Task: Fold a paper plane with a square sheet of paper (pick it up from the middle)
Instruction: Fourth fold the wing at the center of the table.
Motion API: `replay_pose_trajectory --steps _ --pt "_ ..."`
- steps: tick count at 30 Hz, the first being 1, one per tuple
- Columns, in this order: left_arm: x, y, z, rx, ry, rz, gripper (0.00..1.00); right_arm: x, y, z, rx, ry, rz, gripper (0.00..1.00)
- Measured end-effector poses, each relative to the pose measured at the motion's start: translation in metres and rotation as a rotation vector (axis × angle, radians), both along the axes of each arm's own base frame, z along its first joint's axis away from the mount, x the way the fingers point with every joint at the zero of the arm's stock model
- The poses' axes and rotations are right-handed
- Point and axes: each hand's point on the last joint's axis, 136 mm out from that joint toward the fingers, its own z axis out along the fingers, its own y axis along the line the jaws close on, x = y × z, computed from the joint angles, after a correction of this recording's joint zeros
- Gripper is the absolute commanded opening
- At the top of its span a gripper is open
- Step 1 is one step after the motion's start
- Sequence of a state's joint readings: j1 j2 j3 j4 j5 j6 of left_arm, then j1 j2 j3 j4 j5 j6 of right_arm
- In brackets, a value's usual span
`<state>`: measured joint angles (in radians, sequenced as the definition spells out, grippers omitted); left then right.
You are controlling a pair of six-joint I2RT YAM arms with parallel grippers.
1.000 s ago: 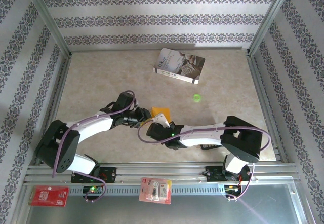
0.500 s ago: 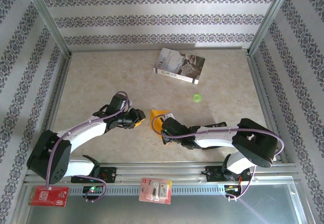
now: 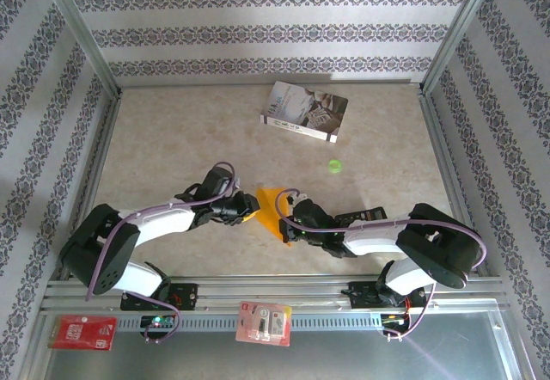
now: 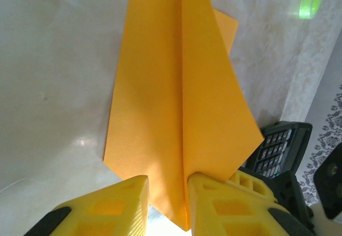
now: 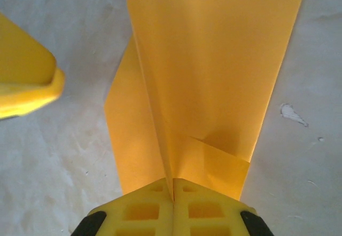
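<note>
The orange paper plane (image 3: pixel 273 212) is held mid-table (image 3: pixel 172 139) near the front, between both arms. Its centre ridge is pinched by the fully closed right gripper (image 5: pixel 172 183), likely to keep the crease steady. The left gripper (image 4: pixel 166 188) is set partly open just left of that ridge, with nothing clamped.

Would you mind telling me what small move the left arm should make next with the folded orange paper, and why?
Probably close the left gripper on the centre ridge of the paper plane. Its jaws stand apart just left of that ridge, while the right gripper is shut on it, so a second pinch would likely steady the fold.
</note>
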<state>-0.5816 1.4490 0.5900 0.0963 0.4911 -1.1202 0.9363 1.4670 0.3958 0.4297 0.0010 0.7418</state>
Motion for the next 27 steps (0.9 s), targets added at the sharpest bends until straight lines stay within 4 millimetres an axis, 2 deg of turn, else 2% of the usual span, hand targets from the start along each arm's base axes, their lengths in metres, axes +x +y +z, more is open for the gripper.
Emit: replay_pose_trajectory --steps 4,9,18,27 --pt "0.002 -0.012 -0.004 0.002 0.004 -0.022 0.18 0.001 -0.001 0.001 0.050 0.013 -0.036 0.00" --pt "0.009 -0.018 -0.010 0.007 0.011 -0.022 0.11 0.004 -0.009 -0.001 0.096 0.036 -0.093 0.00" --pt "0.008 -0.028 -0.032 0.023 0.032 -0.046 0.08 0.007 -0.014 -0.002 0.177 0.094 -0.182 0.00" --pt "0.008 -0.029 -0.038 0.026 0.035 -0.048 0.08 0.007 -0.016 -0.006 0.238 0.146 -0.230 0.00"
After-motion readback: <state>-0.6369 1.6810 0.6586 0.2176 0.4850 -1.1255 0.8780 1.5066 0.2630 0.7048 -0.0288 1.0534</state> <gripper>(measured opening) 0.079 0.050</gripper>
